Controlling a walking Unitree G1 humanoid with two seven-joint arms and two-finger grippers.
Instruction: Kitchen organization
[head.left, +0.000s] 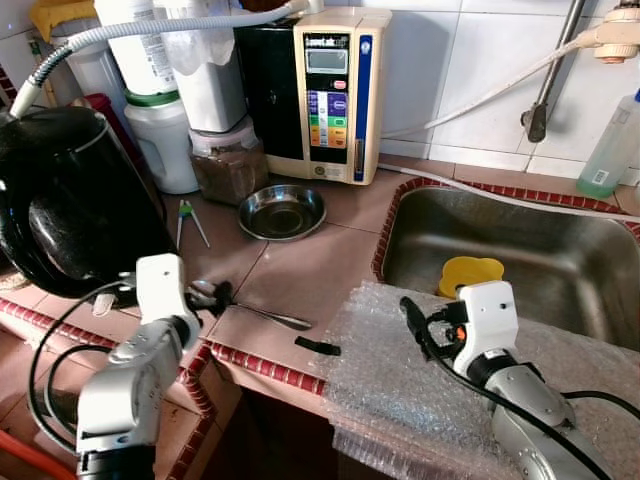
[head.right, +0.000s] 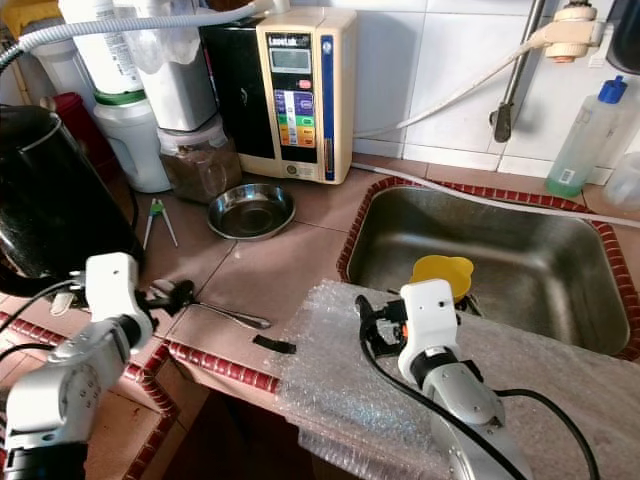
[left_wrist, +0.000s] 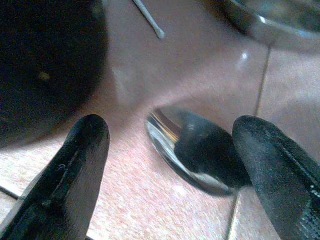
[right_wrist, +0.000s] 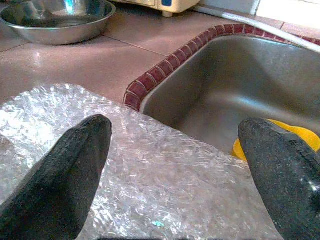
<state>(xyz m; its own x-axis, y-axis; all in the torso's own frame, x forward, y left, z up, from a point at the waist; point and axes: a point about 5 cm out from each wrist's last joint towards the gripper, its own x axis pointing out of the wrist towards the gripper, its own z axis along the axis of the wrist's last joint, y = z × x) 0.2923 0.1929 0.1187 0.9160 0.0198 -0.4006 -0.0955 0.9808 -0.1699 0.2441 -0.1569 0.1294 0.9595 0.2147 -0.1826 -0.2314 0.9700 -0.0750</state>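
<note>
left gripper (left_wrist: 170, 150) hangs wide open over the spoon (left_wrist: 195, 150) on the tiled counter (head.left: 300, 260) (bowl end between its fingers), beside the black kettle (head.left: 70, 200). right gripper (right_wrist: 175, 165), also wide, hovers above bubble wrap (right_wrist: 150, 170) by the sink (head.left: 540, 250).

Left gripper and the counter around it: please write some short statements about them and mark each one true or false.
1. The left gripper is open, with the spoon bowl between its fingers. True.
2. The spoon lies inside the steel bowl. False: it lies on the tiled counter, apart from the bowl.
3. A yellow object sits in the sink. True.
4. The right gripper is shut on the bubble wrap. False: it is open above the wrap.
5. The black kettle stands in the sink. False: it stands on the counter at the robot's left.
</note>
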